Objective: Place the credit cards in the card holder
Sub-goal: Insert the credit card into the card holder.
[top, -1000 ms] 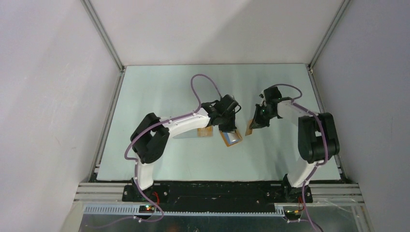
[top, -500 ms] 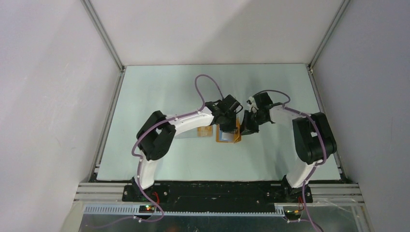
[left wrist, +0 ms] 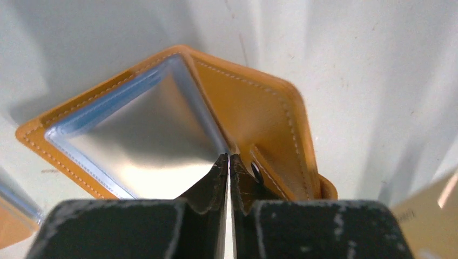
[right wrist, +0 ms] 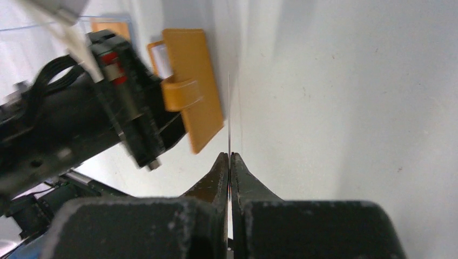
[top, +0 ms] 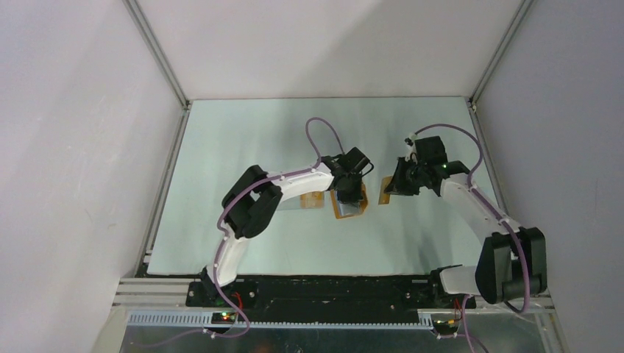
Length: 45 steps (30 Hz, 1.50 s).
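Observation:
The card holder (top: 350, 207) is an orange-mustard wallet lying open in the middle of the table, its shiny blue-edged inner panel (left wrist: 146, 129) facing up. My left gripper (top: 347, 193) is shut on the card holder (left wrist: 259, 108), pinching it near the tab clasp (left wrist: 270, 172). To its right my right gripper (top: 392, 188) is shut on a tan credit card (top: 384, 192), held apart from the wallet. In the right wrist view that card (right wrist: 229, 118) shows only as a thin edge above the jaws. A second credit card (top: 313, 200) lies on the table left of the wallet.
A clear plastic case (top: 288, 203) lies under the left forearm beside the second card. The white table (top: 243, 140) is walled on three sides. The left arm's purple cable (top: 318, 129) loops above the wallet.
My right gripper drew in close to the wallet half a second ago and has since pulled back to the right with the card still in it. The left gripper came down closer to the table.

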Motion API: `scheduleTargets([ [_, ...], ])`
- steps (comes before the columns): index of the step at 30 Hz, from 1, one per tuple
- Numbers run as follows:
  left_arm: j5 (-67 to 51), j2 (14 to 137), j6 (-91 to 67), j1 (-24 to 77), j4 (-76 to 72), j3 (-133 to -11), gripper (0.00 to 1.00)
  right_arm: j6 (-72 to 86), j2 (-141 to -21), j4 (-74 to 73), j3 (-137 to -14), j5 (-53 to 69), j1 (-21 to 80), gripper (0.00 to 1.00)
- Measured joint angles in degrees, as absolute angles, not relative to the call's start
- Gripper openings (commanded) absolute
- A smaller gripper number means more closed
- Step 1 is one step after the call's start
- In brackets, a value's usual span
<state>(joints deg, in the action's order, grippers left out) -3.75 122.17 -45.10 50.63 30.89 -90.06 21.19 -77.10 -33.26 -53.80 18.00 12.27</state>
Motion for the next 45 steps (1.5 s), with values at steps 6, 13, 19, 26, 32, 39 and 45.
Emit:
scheduleTargets([
  [6,-3.86,124.53,-44.49,50.87,30.98,-93.25,0.08,20.73,-74.65,-33.26,-53.80,23.40,11.00,0.00],
  [13,-4.36,125.29,-44.40,50.87,31.22,-94.24,0.08,21.80,-74.78,-31.94,-53.80,31.83,11.33,0.00],
  [19,-4.67,125.38,-43.46,50.78,31.57,-94.24,0.08,22.13,-75.77,-31.03,-53.87,31.59,13.93,0.00],
  [26,-4.75,125.38,-43.03,50.74,31.51,-94.26,0.08,20.69,-81.12,-31.03,-54.24,22.79,15.57,0.00],
  [32,-4.78,125.34,-42.87,50.81,30.96,-94.00,0.09,19.27,-85.84,-30.11,-55.70,16.05,15.90,0.00],
  [39,-4.64,123.13,-41.45,50.87,31.40,-92.40,0.34,18.94,-91.13,-30.68,-56.01,8.36,16.32,0.00],
  [45,-5.34,118.19,-41.08,49.98,32.45,-91.33,0.41,18.85,-93.23,-30.04,-56.84,10.13,16.19,0.00],
])
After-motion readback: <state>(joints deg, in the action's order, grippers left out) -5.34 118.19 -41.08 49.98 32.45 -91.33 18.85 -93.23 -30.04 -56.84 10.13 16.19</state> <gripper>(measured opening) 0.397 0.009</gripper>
